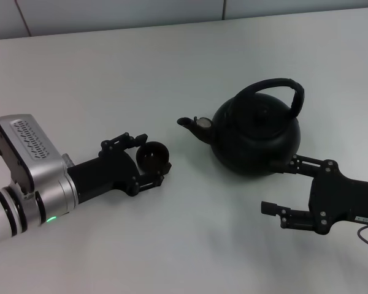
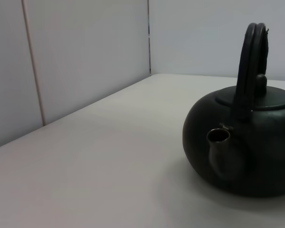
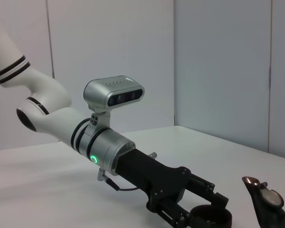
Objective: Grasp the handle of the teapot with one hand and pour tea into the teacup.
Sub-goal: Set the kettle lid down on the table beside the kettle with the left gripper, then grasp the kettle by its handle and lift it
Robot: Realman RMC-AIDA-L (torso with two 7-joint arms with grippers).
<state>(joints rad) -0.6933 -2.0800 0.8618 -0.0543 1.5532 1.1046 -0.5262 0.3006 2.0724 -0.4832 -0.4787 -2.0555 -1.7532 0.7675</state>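
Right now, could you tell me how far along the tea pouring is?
Early. The left pincer already brackets the teacup on the table. The right pincer sits open beside the teapot, with the handle not gripped. Grasping, lifting and pouring all remain.

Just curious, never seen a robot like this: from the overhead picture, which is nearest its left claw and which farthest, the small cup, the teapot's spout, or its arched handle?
1. Teacup, between the left gripper's fingers.
2. Spout, toward the middle.
3. Handle, atop the teapot, farthest right.
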